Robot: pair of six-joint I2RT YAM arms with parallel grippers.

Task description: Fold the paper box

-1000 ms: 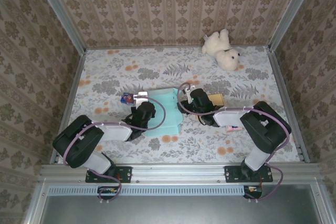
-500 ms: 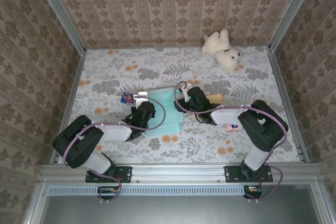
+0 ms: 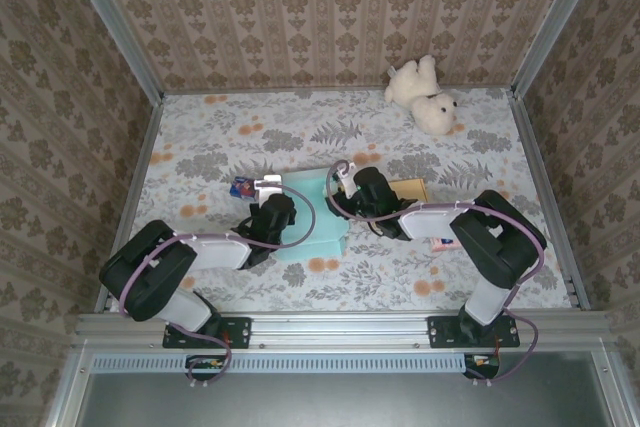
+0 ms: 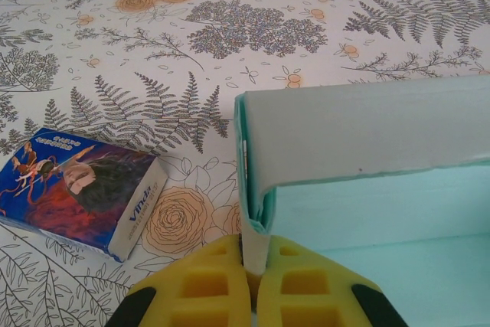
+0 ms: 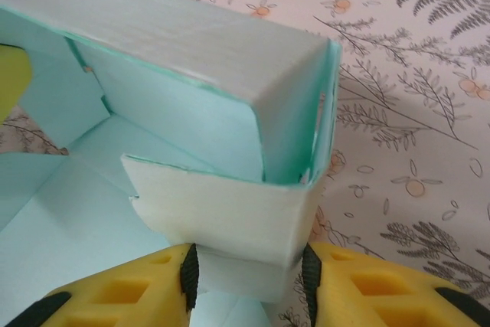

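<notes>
While our left gripper (image 4: 255,258) pinches the paper box (image 4: 360,132) wall, we see our right gripper (image 5: 245,269) part open at its right-hand corner.

1. I see the paper box (image 3: 312,215) in the middle of the table (image 3: 200,137).
2. A small carton (image 3: 241,188) lies near it, towards the left edge.
3. My left gripper (image 4: 251,266) is at its left wall, my right gripper (image 5: 245,266) at its right.
4. A plush toy (image 3: 425,95) lies in the far right corner.

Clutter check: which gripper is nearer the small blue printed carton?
Left. The left gripper, clamped on the teal paper box, is beside the small blue printed carton; the right gripper is part open at its opposite side.
</notes>
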